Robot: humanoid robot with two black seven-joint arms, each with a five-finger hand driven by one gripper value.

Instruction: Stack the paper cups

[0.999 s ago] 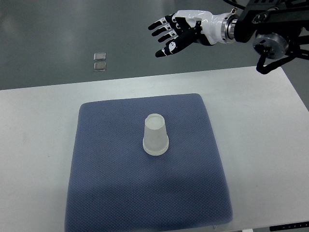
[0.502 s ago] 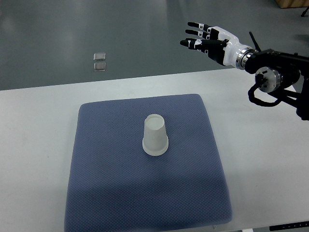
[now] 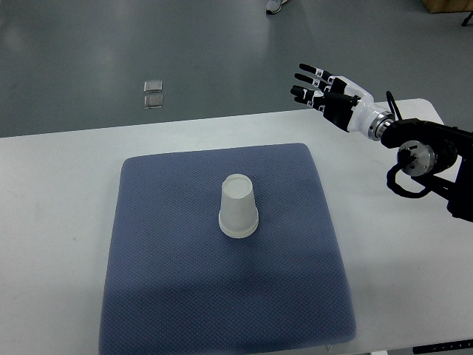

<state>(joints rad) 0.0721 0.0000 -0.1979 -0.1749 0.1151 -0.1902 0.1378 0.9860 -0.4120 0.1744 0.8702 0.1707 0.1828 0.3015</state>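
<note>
White surface (image 3: 59, 192) carried a blue mat (image 3: 170, 296); we kept our right robot hand (image 3: 329, 95) open and empty, the upturned paper cup (image 3: 238, 206) well below-left, needing a gentle side grasp

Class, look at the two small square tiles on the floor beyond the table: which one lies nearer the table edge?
The lower tile, just below its twin in the picture, is nearer the table edge.

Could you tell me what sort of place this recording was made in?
Probably a robotics lab or test room: a plain white table with a blue mat holding one upturned cup, a bare grey floor, and the right hand raised.
</note>
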